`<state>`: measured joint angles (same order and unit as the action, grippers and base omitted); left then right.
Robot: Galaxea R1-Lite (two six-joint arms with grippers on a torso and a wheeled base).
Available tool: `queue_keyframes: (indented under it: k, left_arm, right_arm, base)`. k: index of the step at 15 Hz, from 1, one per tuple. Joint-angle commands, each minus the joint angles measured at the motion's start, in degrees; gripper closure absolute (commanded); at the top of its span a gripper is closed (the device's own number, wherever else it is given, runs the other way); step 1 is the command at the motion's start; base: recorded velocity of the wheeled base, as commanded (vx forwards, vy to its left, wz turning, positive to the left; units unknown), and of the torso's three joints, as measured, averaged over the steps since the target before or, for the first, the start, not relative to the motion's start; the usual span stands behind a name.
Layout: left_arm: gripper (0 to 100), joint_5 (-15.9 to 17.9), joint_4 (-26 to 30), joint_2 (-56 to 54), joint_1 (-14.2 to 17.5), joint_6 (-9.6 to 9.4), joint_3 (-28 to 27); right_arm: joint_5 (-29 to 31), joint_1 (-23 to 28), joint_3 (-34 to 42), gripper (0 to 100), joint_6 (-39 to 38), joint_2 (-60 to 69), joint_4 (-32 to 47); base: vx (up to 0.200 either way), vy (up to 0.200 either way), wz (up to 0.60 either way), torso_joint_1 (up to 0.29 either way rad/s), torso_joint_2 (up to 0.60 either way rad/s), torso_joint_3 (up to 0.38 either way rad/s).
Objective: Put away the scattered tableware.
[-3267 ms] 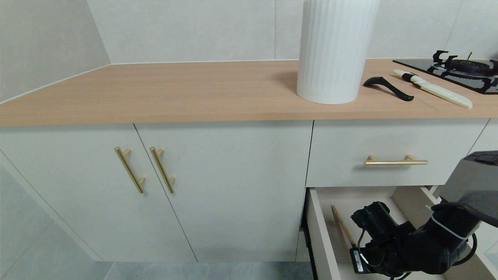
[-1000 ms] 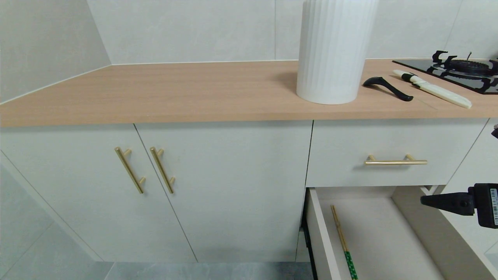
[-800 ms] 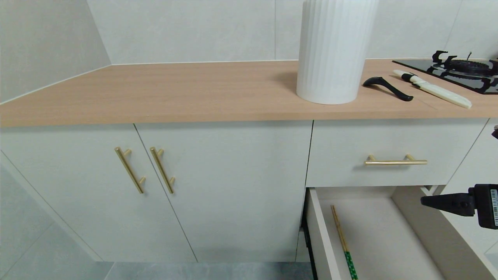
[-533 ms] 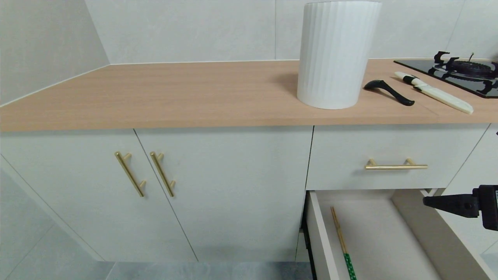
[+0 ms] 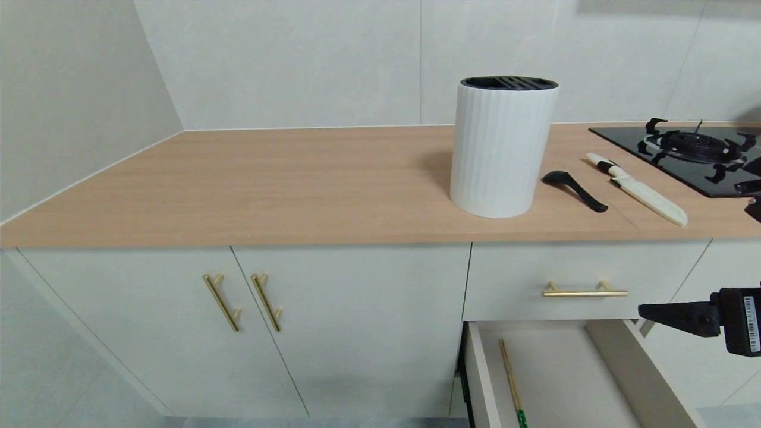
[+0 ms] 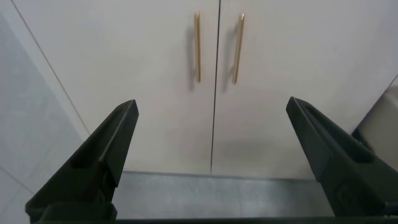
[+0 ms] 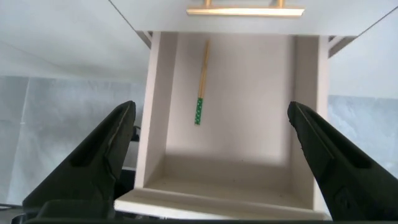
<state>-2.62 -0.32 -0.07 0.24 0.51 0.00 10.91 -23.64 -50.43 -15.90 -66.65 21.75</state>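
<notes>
Right gripper [image 7: 210, 115] is seen spread wide and empty, hanging over the open drawer [image 7: 155, 124]. Left gripper [image 6: 211, 112] is also spread wide and empty, and is faced at the cabinet doors [image 6: 155, 93].

Chopsticks [image 7: 201, 84] are already laid in the drawer, close to its left wall.

Two pieces are left on the counter [image 5: 297, 184], to the right of the white knife holder [image 5: 502, 148]. The black spoon [image 5: 574, 190] lies just beside the holder. The knife [image 5: 636, 189] lies between the spoon and the stove [image 5: 689, 148].

Handling, as judged:
- Knife: it is taken to be stiff, light and flat on the surface, so little height is offered for a pinch. The pale blade is expected to be smooth and slippery, possibly brittle. The thicker handle at the rear end is preferred, gripped across its width.
- Spoon: it is taken to be light, rigid plastic. The curved neck is raised slightly off the counter, so mid-handle is preferred. Rolling is to be expected under an off-centre pinch.
</notes>
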Motion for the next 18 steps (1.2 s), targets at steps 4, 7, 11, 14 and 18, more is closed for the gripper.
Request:
queue_keyframes:
  k: [4,7,11,14,18]
  left_arm:
    - [0,-0.02,-0.03,0.07,0.02,0.02,0.00]
    - [0,-0.02,-0.03,0.07,0.02,0.02,0.00]
    - [0,-0.02,-0.03,0.07,0.02,0.02,0.00]
    - [0,-0.02,-0.03,0.07,0.02,0.02,0.00]
    - [0,-0.02,-0.03,0.07,0.02,0.02,0.00]
  right_arm:
    - [-0.01,-0.01,0.25,0,-0.01,-0.24,0.05]
    - [-0.01,-0.01,0.25,0,-0.01,-0.24,0.05]
    - [0.08,-0.01,0.60,0,0.16,-0.41,0.05]
    - [-0.01,-0.01,2.00,0,2.27,-0.33,-1.01]
    - [-0.01,0.87,4.47,0,5.35,-2.08,-7.77]
  base:
    - [0.000,0.000,0.00,0.189,-0.48,-0.293]
    - [0.000,0.000,0.00,0.201,-0.48,-0.287]
    - [0.000,0.000,0.00,0.216,-0.50,-0.288]
    - [0.000,0.000,0.00,0.168,-0.38,-0.207]
    - [0.000,0.000,0.00,0.023,-0.05,-0.027]
